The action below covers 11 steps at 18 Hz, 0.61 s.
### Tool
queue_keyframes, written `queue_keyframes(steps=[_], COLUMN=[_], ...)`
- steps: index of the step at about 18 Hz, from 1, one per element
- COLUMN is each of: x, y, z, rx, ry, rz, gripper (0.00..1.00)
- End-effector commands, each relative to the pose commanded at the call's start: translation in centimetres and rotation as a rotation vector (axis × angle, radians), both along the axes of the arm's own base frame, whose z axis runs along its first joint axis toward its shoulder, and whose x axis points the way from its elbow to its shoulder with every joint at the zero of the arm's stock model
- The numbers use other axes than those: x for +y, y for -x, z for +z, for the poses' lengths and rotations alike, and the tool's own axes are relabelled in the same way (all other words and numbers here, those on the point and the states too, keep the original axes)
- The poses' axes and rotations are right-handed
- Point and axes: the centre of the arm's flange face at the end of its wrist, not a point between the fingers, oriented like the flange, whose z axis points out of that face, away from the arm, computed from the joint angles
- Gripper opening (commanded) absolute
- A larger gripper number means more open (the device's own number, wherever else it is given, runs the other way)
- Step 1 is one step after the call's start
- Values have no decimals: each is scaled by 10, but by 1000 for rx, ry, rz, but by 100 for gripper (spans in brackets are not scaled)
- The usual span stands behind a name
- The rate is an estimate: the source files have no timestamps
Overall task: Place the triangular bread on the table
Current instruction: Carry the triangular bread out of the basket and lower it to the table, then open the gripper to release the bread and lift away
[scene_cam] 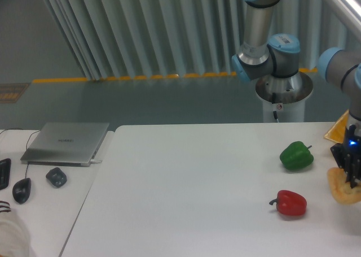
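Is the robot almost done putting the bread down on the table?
Not yet. Done: the gripper has the triangular bread well above the right edge of the white table, past the red pepper. In hand: its fingers look closed on the bread. Left: lowering the bread, letting go and lifting away. The bread is not touching the table yet.

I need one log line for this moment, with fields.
gripper: on triangular bread, jaw state unclear | bread: above right table edge | nearby: red pepper, green pepper
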Motion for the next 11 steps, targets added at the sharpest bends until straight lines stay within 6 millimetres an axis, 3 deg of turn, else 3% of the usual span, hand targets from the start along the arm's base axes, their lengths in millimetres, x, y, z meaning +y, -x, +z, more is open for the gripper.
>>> queue_keyframes(steps=[5,11], x=[2,-4], y=[-4,-7], z=[2,20], rx=[16,47], ry=[12,14], rz=[-11,-45], gripper=[100,100])
